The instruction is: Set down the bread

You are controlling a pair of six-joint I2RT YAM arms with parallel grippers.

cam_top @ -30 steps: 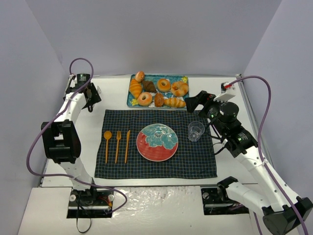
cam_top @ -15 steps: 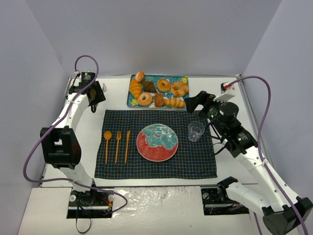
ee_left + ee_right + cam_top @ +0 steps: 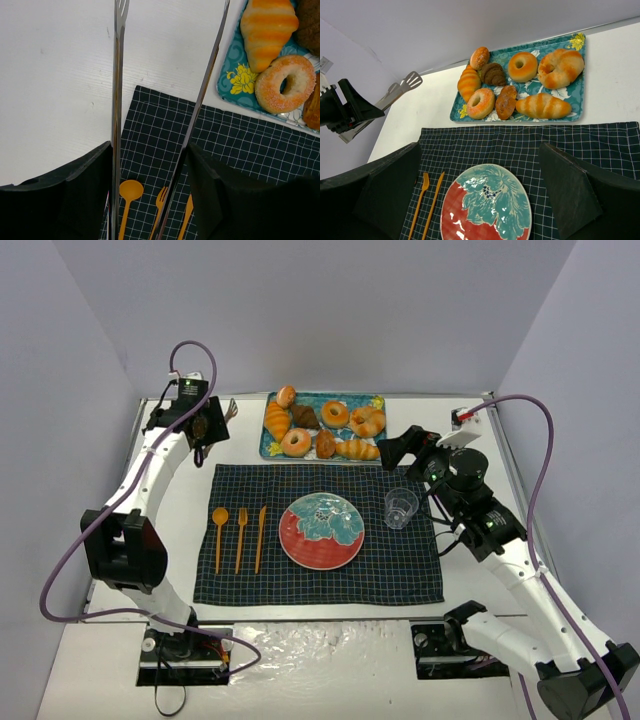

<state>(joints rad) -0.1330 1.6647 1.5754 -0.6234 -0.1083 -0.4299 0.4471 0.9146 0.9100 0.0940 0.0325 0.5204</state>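
The bread (image 3: 296,442) is a golden-orange ring with a pale inner rim, at the front left of the teal tray (image 3: 378,400). It also shows in the left wrist view (image 3: 285,84) and the right wrist view (image 3: 481,103). My left gripper (image 3: 205,425) is shut on metal tongs (image 3: 116,100), left of the tray and above the bare table. The tong arms are spread and hold nothing. My right gripper (image 3: 400,448) is open and empty, above the cloth's far right corner.
The tray also holds a darker-topped ring (image 3: 335,414), a twisted ring pastry (image 3: 367,421), croissants and rolls. A red and teal plate (image 3: 321,530), a clear cup (image 3: 401,508) and orange cutlery (image 3: 240,538) lie on the checked cloth (image 3: 400,580).
My left arm has swung right and away from me toward the tray, carrying the tongs. The right arm has not moved.
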